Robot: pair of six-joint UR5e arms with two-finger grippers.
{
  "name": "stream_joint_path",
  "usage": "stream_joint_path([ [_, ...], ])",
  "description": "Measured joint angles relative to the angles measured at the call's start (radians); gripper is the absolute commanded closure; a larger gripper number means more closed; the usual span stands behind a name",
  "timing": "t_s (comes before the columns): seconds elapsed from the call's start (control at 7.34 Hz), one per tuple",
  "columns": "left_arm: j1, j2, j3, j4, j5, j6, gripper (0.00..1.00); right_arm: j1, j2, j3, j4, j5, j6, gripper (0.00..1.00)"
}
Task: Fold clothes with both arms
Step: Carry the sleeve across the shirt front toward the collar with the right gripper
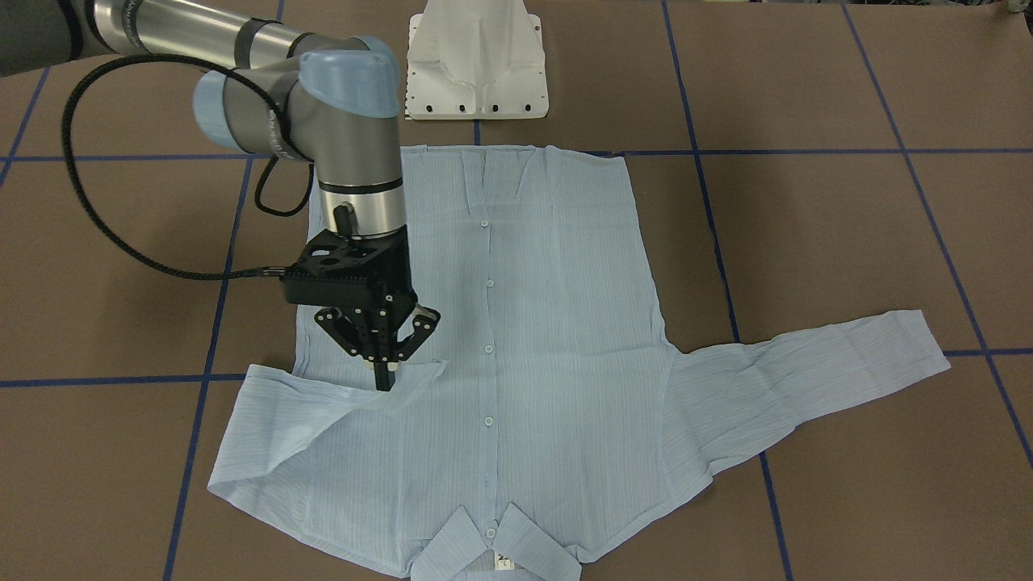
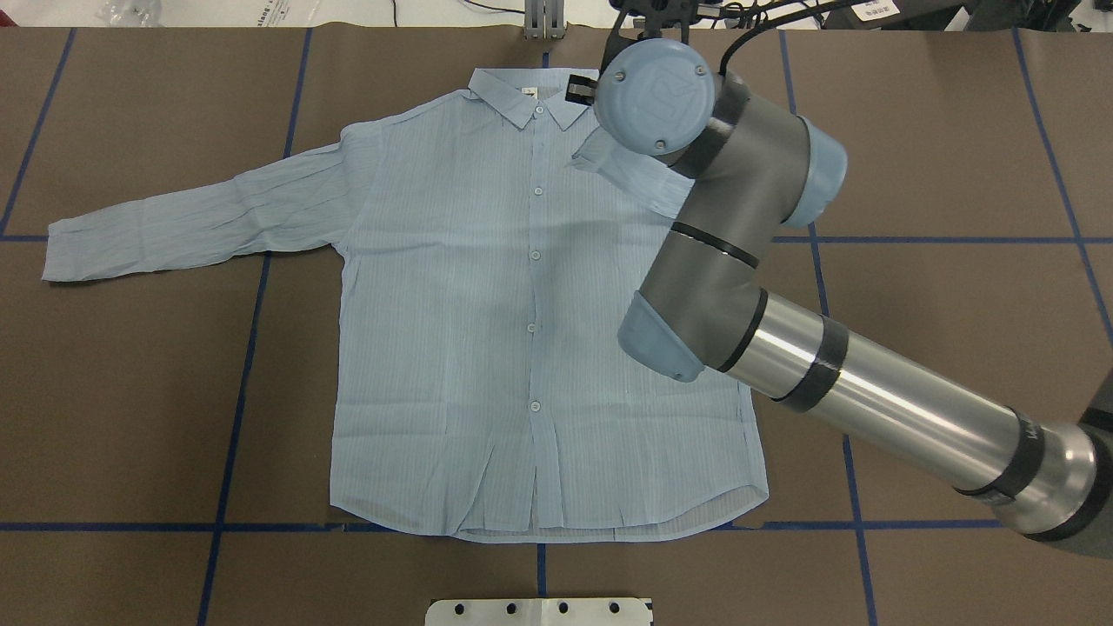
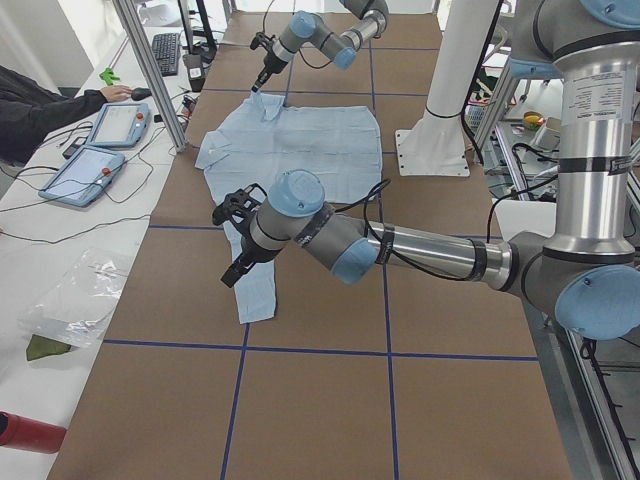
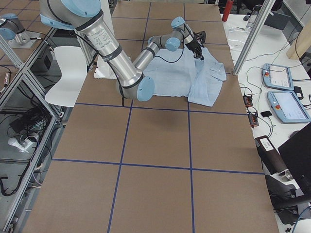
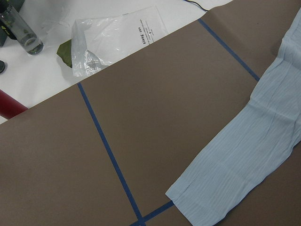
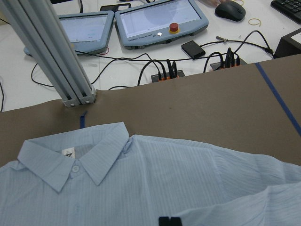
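The light-blue striped shirt lies flat and buttoned on the brown table, collar on the far side from the robot. One sleeve stretches straight out; its cuff shows in the left wrist view. The other sleeve is folded in over the chest. My right gripper is shut on that sleeve's cuff, a little above the shirt front. The left gripper hangs above the stretched sleeve and shows only in the exterior left view, so I cannot tell its state.
The white pedestal base stands just behind the shirt's hem. Blue tape lines grid the table. Beyond the collar edge are an aluminium post, touch panels and cables. A person's arm rests at the side desk.
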State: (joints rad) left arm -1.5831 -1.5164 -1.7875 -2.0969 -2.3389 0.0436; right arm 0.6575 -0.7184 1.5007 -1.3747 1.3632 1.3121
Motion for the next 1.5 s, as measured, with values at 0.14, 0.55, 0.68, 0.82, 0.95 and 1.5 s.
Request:
stream_joint_path([
  [0.14, 0.0, 0.0, 0.001, 0.0, 0.001, 0.0, 0.0, -0.033, 0.059, -0.071, 0.064, -0.045, 0.004, 1.0],
  [0.55, 0.0, 0.001, 0.002, 0.0, 0.001, -0.001, 0.0, -0.134, 0.144, -0.235, 0.204, -0.136, -0.003, 1.0],
  [0.68, 0.0, 0.0, 0.001, 0.0, 0.001, -0.001, 0.0, -0.165, 0.149, -0.249, 0.209, -0.153, -0.008, 1.0],
  [0.82, 0.0, 0.0, 0.001, -0.002, 0.001, -0.001, 0.0, -0.19, 0.152, -0.254, 0.211, -0.165, -0.02, 1.0],
  [0.95, 0.001, 0.0, 0.001, -0.003, 0.001, -0.001, 0.0, -0.207, 0.157, -0.252, 0.211, -0.17, -0.041, 1.0],
  [1.5, 0.0, 0.0, 0.008, -0.008, 0.001, -0.001, 0.0, -0.216, 0.187, -0.256, 0.204, -0.164, -0.098, 1.0],
])
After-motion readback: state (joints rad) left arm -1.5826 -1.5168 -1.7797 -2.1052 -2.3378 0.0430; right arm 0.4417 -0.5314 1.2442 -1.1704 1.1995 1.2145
